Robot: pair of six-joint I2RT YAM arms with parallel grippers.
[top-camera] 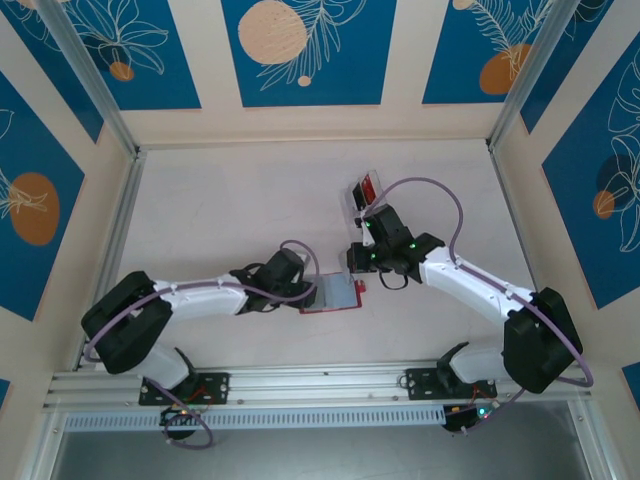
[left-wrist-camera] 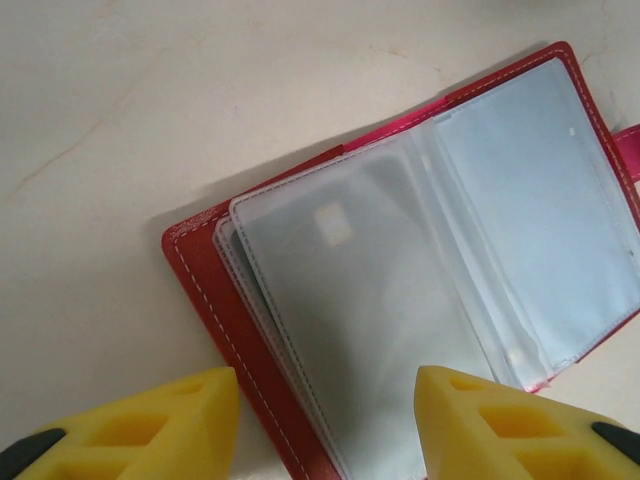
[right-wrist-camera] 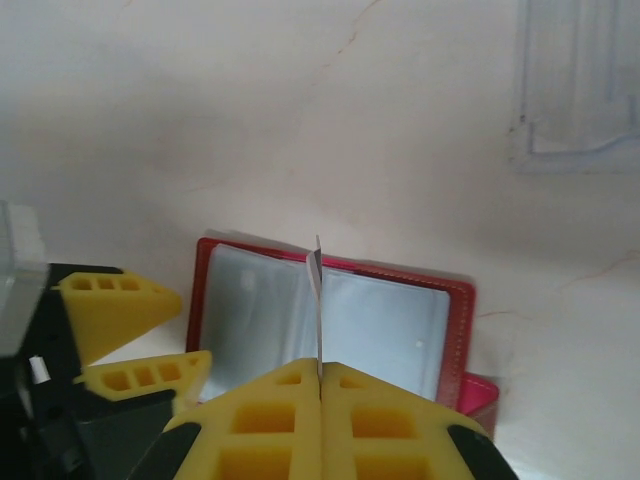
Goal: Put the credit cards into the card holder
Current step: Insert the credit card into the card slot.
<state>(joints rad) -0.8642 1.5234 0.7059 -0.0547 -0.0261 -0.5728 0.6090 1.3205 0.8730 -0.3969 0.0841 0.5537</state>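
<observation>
Red card holder (top-camera: 338, 295) lies flat and open on the desk (top-camera: 220, 220), between your two arms, near the front edge. Its pale clear sleeves (left-wrist-camera: 400, 290) face up, and one sleeve is partly lifted at the fold. Your left claw (left-wrist-camera: 327, 385) is spread apart, low over the holder's left cover. The red edge and sleeve stack sit between its yellow fingers (left-wrist-camera: 160, 425), and you can't tell if they touch. Your right claw (right-wrist-camera: 320, 375) is clamped tight on a thin card (right-wrist-camera: 318, 300), seen edge-on and upright. It hangs over the back edge of the holder's right half. The card's colour can't be told. The clear tray (right-wrist-camera: 530, 140) sits further back on the desk, apart from the holder, with a red card (top-camera: 369, 187) in it.
</observation>
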